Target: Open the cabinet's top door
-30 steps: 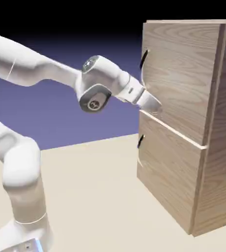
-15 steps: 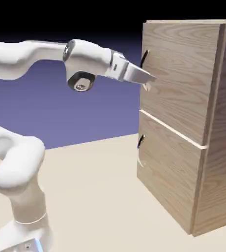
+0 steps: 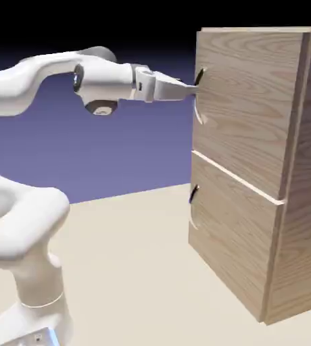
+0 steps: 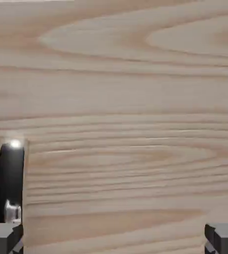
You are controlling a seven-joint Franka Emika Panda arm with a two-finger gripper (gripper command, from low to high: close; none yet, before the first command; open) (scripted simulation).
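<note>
The light-oak cabinet [image 3: 243,169] stands on the counter [image 3: 131,257] at the exterior view's right. Its top door [image 3: 249,101], the upper of two wood-grain panels, lies closed against the front, level with the body. The curved handle of the top door [image 3: 199,98], dark at its upper part, is mounted near the door's left edge. The bottom door [image 3: 232,236] is likewise closed; its own curved handle [image 3: 195,203] is fitted near the left edge.

The white robot arm [image 3: 23,223] reaches in from the left, its last section nearly level. The tool [image 4: 114,238] is open, fingertips wide apart, nothing gripped. In the exterior view its end is at the upper part of the top door's handle. In the hand view the dark handle appears at the left, next to the left-hand fingertip and partly hidden by it; wood grain shows between the fingertips. Contact between fingertip and handle cannot be determined.
</note>
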